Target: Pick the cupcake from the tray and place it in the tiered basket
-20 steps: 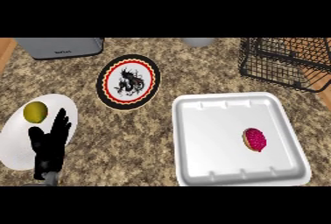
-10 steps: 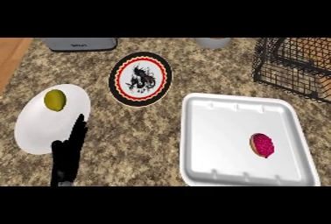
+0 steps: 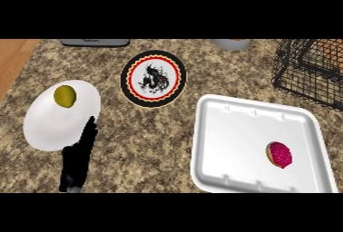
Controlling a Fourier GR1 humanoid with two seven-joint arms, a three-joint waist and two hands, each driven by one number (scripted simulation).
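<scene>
One robot hand [image 3: 75, 164] shows, the left, near-left on the bench [image 3: 150, 136], fingers straight and upright, holding nothing, tips over the near rim of a white plate [image 3: 47, 129]. A yellow-green fruit [image 3: 65, 95] lies on that plate's far part. Farther right is a black-and-red patterned plate [image 3: 153, 78]. Near-right is a tray [image 3: 234, 129], with the cupcake [image 3: 279, 154] in its right part. The wire basket [image 3: 295, 77] is far right.

Pink-frosted cupcake [image 3: 279, 154] sits in the white tray [image 3: 234, 118], right side. Wire tiered basket [image 3: 305, 74] is up top right. The left hand [image 3: 75, 159] rests lower left, fingers straight, by a white plate [image 3: 47, 131] holding what's maybe a lime [image 3: 65, 95].
</scene>
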